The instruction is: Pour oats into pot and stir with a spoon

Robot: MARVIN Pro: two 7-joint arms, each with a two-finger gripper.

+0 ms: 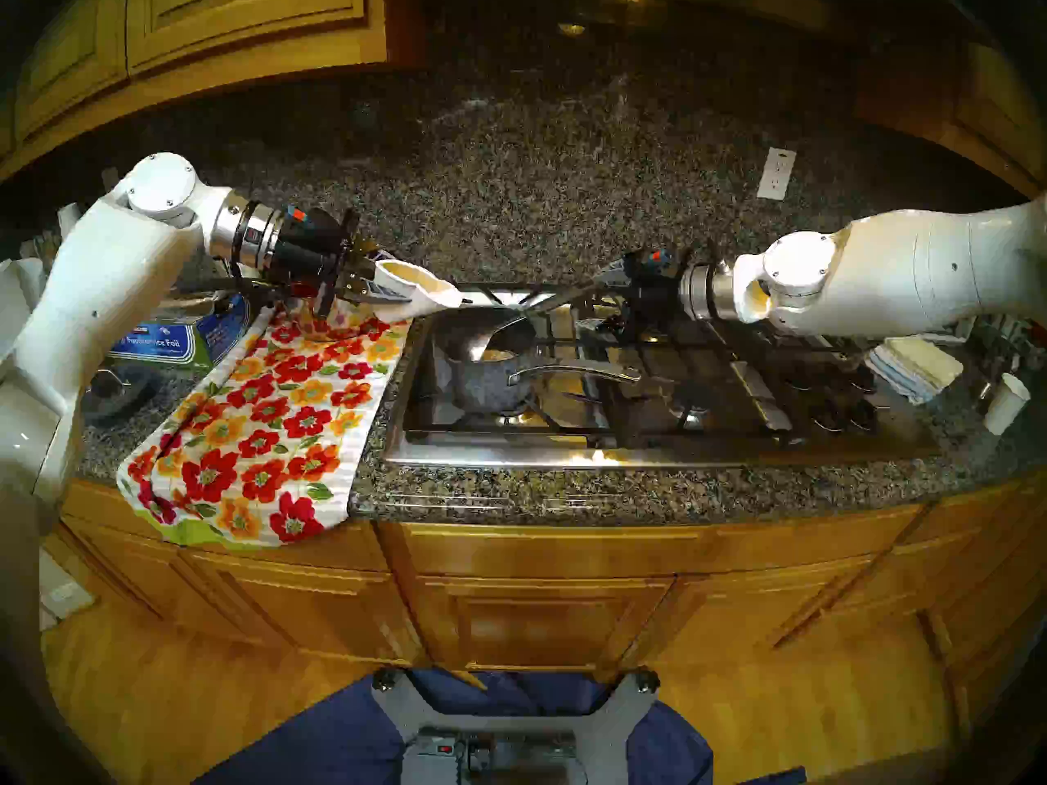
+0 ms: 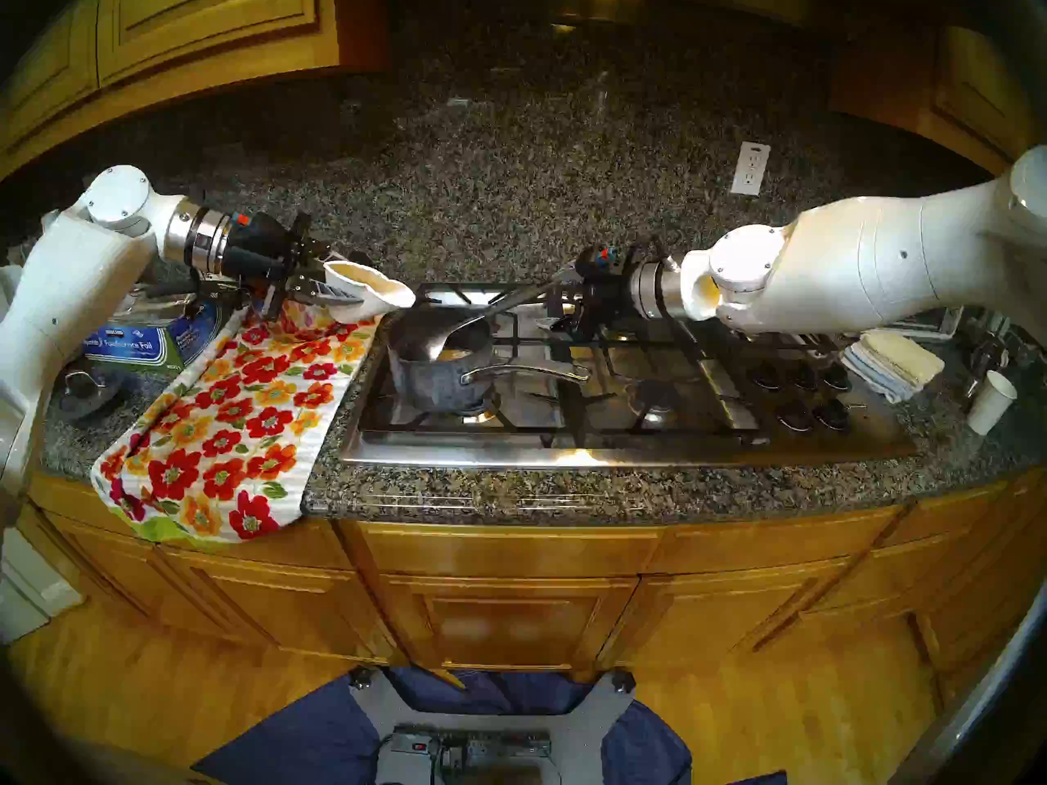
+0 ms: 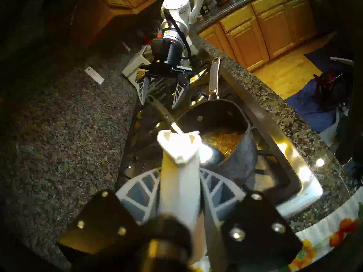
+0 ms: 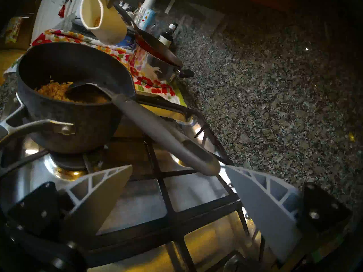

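The mottled dark grey pot [image 1: 492,379] sits on the stove grate [image 4: 165,189], grainy pale oats [image 4: 57,90] heaped inside, partly hidden by the spoon [image 4: 157,128] leaning on its rim. Beside the pot, the left gripper [image 3: 180,179] clamps a crumpled white paper cup [image 1: 416,294]; the right gripper [image 4: 176,185] gapes wide, spoon handle's end between its fingers.

White arms [image 1: 107,291] — black wrists, ribbed grey fingers [image 4: 261,203].

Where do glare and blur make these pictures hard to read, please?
Left wrist view: glare whites out the paper cup's rim and the spoon beside it. Right wrist view: the backsplash sinks into dark. Head views: fisheye bends the counter edge; the stovetop glares.
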